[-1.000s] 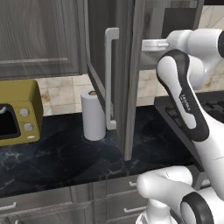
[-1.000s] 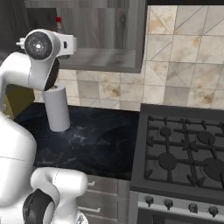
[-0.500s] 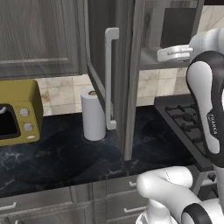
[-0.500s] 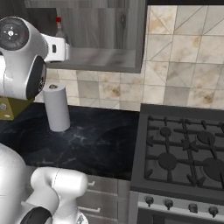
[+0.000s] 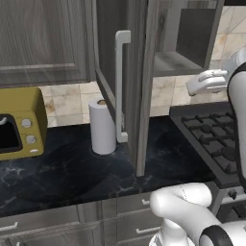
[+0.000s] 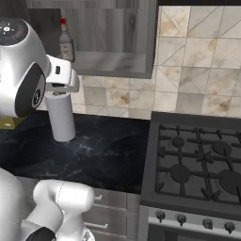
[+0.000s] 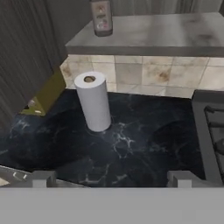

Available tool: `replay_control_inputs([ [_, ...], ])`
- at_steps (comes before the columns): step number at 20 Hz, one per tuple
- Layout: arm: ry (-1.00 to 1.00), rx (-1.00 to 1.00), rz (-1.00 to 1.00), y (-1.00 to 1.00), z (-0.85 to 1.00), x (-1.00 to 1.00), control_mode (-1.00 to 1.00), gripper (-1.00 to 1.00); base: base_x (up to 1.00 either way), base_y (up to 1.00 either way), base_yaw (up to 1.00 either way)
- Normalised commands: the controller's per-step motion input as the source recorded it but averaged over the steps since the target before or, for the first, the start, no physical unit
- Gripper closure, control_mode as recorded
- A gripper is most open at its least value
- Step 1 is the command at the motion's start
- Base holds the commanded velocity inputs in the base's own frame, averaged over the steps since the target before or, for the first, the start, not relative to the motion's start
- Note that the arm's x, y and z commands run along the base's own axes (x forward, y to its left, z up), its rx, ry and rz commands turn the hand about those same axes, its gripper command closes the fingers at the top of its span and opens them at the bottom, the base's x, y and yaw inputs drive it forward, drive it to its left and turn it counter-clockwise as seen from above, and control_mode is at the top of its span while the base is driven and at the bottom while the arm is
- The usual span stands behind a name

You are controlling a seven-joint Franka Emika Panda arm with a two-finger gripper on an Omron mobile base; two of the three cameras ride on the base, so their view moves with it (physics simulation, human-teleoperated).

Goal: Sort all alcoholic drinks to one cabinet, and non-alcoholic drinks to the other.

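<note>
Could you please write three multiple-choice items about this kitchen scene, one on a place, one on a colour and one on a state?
1. Where does the clear-grey bottle stand?
A. On the stove
B. On the open cabinet's shelf
C. On the counter beside the paper towel roll

2. What colour is the microwave?
A. Yellow
B. Blue
C. White

3. How are the gripper's fingers?
A. Shut on a bottle
B. Shut on nothing
C. Wide apart, holding nothing

Answers:
1 B, the bottle stands at the shelf's left end in the right base view.
2 A, its casing is mustard yellow.
3 C, the two fingers sit far apart in the hand view with only counter between them.
</note>
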Motion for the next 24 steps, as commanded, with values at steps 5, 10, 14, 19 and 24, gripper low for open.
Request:
replay_control_inputs([
  [5, 0.16, 0.00, -0.06, -0.01, -0.44, -0.39, -1.00, -1.00, 0.00, 0.00, 0.00],
  [10, 0.09, 0.00, -0.10, 0.00, -0.39, -0.35, -1.00, -1.00, 0.00, 0.00, 0.00],
  [14, 0.06, 0.00, -0.08, 0.00, -0.19, -0.04, -1.00, -1.00, 0.00, 0.00, 0.00],
  [19, 0.08, 0.00, -0.05, 0.00, -0.08, -0.05, -1.00, -1.00, 0.00, 0.00, 0.00],
  [24, 0.00, 0.00, 0.00, 0.00, 0.00, 0.00, 1.00, -1.00, -0.95, -0.55, -0.09],
])
